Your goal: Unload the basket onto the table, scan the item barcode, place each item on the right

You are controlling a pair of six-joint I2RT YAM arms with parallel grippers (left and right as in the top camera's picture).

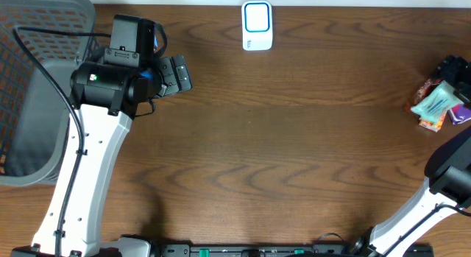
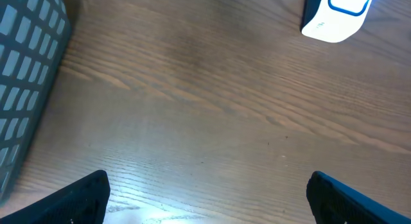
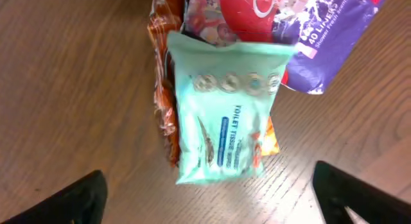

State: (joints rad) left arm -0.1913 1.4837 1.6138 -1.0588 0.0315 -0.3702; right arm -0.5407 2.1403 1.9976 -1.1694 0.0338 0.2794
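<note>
A pile of packaged items lies at the table's right edge. On top is a teal tissue pack, over an orange wrapper and beside a purple pack; no barcode shows. My right gripper is open, its fingers spread wide just short of the teal pack's near edge and holding nothing. In the overhead view it is the black shape by the pile. The white, blue-framed scanner stands at the back centre. My left gripper is open and empty over bare wood, with the scanner ahead of it.
A grey mesh basket fills the far left, next to the left arm; its wall shows in the left wrist view. Brown wood table runs between the basket and the pile.
</note>
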